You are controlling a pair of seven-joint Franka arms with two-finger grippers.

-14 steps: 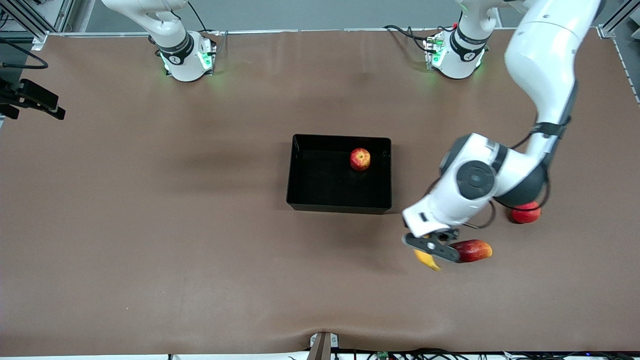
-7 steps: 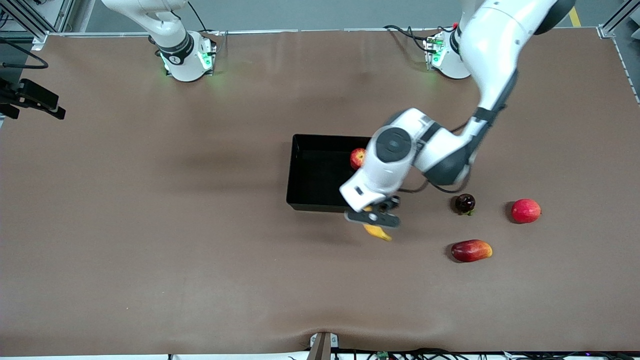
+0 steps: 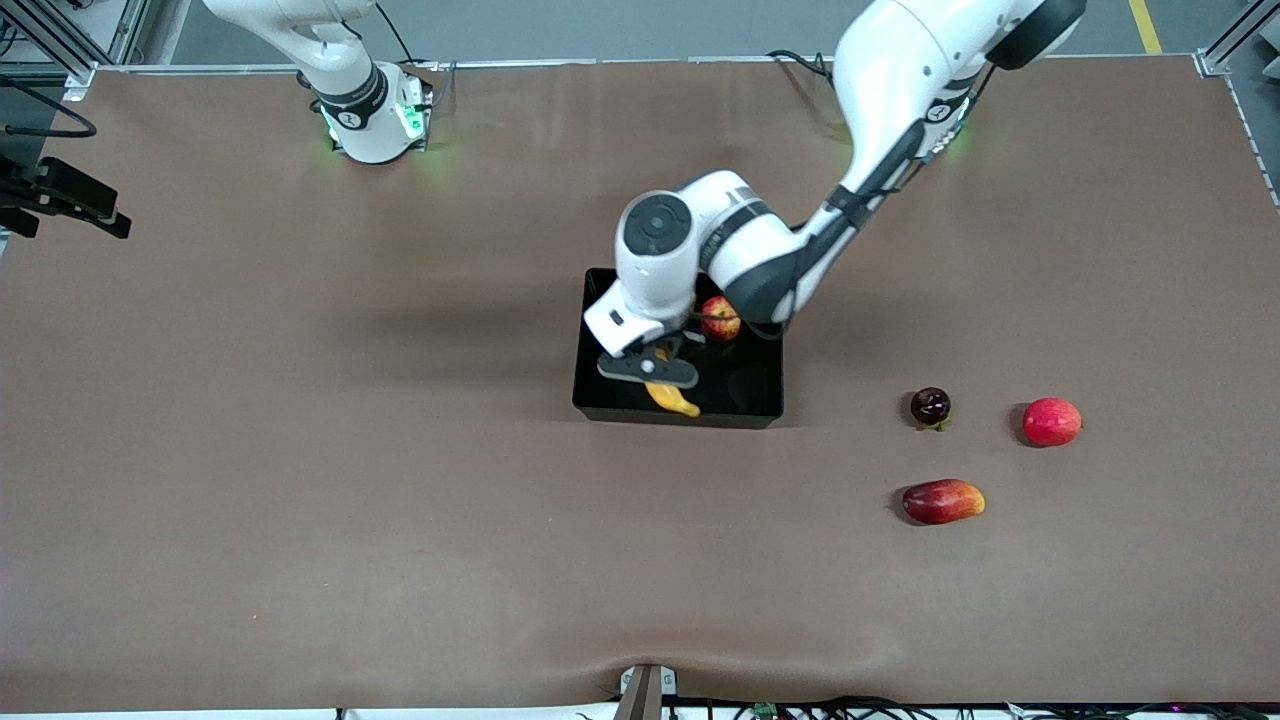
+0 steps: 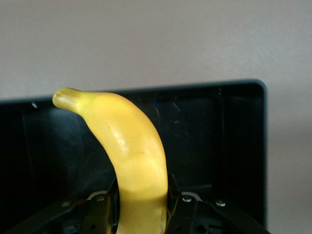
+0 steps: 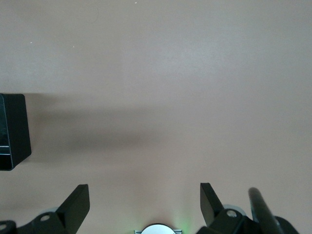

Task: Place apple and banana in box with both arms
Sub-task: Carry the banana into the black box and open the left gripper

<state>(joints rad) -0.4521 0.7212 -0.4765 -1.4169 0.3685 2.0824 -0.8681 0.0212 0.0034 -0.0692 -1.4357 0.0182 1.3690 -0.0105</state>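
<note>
Left wrist view: only here is the grip plain. The banana point(image 4: 134, 161) stands between the two black fingers point(image 4: 181, 214) of the left gripper point(image 4: 141, 217), pinched at its lower part, stem tip up and curving away over the box point(image 4: 234, 141) floor.
Front view: only here does the whole table point(image 3: 300, 450) show, with the apple point(image 3: 720, 319) and three loose fruits.
Right wrist view: bare brown table, one corner of the box point(image 5: 12, 129), and the right gripper point(image 5: 145, 204) with its fingers spread wide and nothing between them; this arm waits, its base at the table's edge.
Banana: smooth, all yellow, curved, held over the box's part nearest the front camera, its end poking out below the left gripper point(image 3: 650, 372).
Long fruit point(image 3: 943, 501): dark red with an orange tip, nearest the front camera, toward the left arm's end.
Dark fruit point(image 3: 930, 405): small, round, glossy, farther from the camera than the long fruit.
Pink fruit point(image 3: 1052, 421): round, evenly pinkish red, beside the dark fruit.
Box point(image 3: 610, 395): glossy black plastic, shallow, rectangular, low walls.
Apple: small, round, red with yellow streaks, inside the box, near its wall farthest from the camera.
</note>
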